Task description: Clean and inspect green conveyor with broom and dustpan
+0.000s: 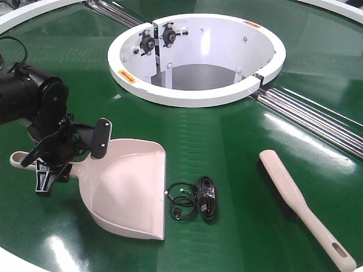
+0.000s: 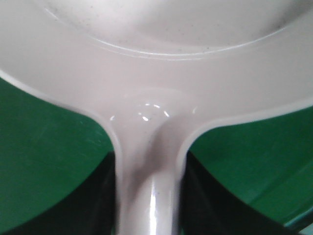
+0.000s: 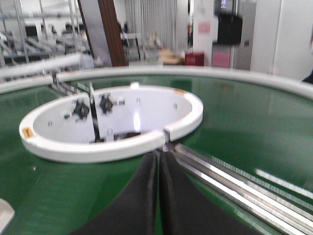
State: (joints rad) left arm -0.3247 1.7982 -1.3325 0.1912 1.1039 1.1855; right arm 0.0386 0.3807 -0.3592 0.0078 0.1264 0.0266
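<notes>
- The dustpan [image 1: 127, 190] handle is seen closest, in the left wrist view. It appears pinched from both sides by the left end effector [image 2: 149, 161], just behind the scoop.
- The scoop is laid flat on the conveyor [image 1: 227, 136], at its near left, with the mouth turned to the right.
- A black cable bundle [image 1: 195, 201] is found just beside the mouth. The broom [image 1: 289, 184] is seen well apart to the right, ungripped.
- The right end effector [image 3: 158, 159] is held above the belt well back from the white ring [image 3: 98, 147], with its fingers pressed together on nothing.
- For this step, a firm grip close to the scoop is called for, so that the mouth edge is held flush on the belt. The broom would best be taken by its tapered handle.
- Pad contact can be judged only from the wrist view. In the front view the handle's middle is covered by the arm and the right arm is not shown. No dust can be made out.
</notes>
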